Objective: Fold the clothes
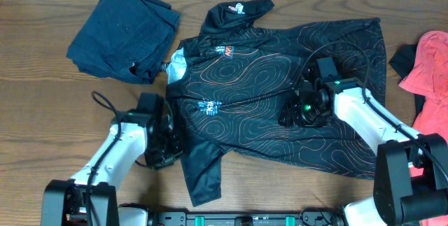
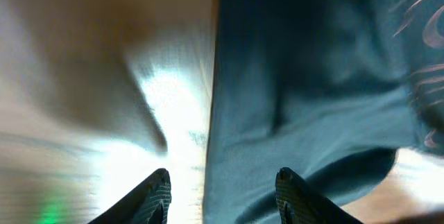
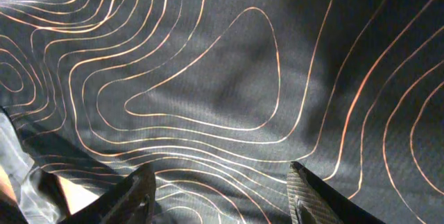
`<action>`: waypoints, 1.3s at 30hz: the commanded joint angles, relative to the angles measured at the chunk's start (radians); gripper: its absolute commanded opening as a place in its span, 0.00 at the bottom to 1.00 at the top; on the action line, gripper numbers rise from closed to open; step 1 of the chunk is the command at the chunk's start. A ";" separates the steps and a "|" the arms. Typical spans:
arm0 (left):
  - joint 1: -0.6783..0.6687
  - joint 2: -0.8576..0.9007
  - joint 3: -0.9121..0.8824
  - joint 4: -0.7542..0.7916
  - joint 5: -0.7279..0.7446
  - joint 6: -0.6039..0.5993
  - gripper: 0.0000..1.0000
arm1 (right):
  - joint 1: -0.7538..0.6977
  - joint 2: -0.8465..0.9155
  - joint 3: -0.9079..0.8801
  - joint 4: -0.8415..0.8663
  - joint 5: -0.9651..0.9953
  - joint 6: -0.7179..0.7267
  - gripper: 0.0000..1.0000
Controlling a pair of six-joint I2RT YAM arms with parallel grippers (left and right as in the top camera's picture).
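The black jersey (image 1: 280, 79) with orange-white contour lines lies spread over the middle of the table, its collar at the left and a sleeve reaching the near edge. My left gripper (image 1: 164, 152) is open at the jersey's left edge near the lower sleeve; its wrist view shows the fingers (image 2: 222, 189) astride the edge of the dark cloth (image 2: 312, 113), with bare table on the left. My right gripper (image 1: 294, 114) is open over the middle of the jersey; its fingers (image 3: 222, 189) hover just above the contour-lined cloth (image 3: 229, 78), holding nothing.
A folded navy-blue garment (image 1: 126, 30) lies at the far left. A coral-red garment (image 1: 430, 65) lies at the right edge, with a dark piece beside it. Bare wood table (image 1: 42, 114) shows on the left.
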 commanded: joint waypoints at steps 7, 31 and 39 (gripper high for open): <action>-0.118 -0.001 -0.121 0.082 0.098 -0.127 0.45 | -0.005 -0.001 -0.004 0.009 -0.015 0.015 0.59; -0.172 -0.376 0.056 -0.053 -0.161 -0.116 0.06 | -0.349 -0.169 -0.003 -0.161 0.033 0.132 0.61; -0.172 -0.376 0.056 0.111 -0.164 -0.079 0.06 | -0.507 -0.171 -0.004 -0.286 0.043 0.121 0.62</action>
